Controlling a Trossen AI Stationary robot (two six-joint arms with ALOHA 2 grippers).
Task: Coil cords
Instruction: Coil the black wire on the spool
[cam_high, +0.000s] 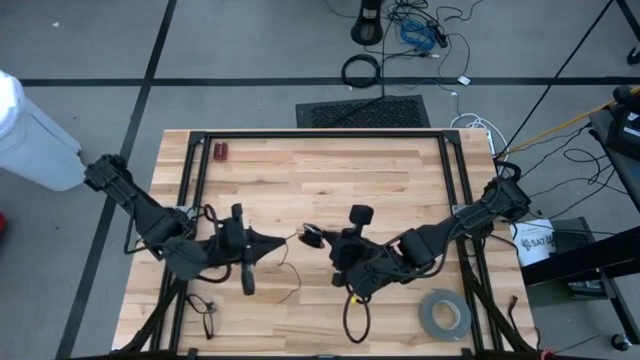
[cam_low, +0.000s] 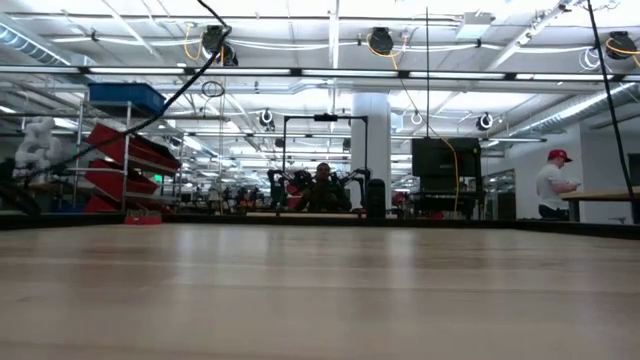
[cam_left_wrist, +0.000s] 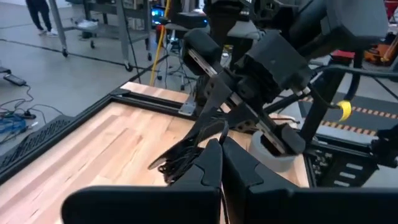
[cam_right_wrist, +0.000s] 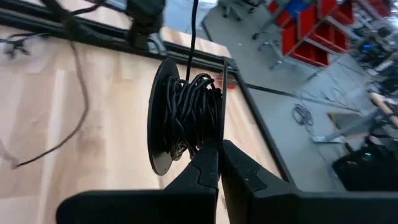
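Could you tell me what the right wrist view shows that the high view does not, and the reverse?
Only the right wrist view shows the thin black cord wound in many turns against a dark disc, held by the shut right end effector.

Only the high view shows both arms meeting mid-table, the left end effector and the grey tape roll.

Both show the wooden table and a loose strand trailing across it.

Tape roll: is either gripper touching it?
No. In the high view the grey tape roll lies alone near the table's corner, apart from the right gripper and the left gripper at mid-table.
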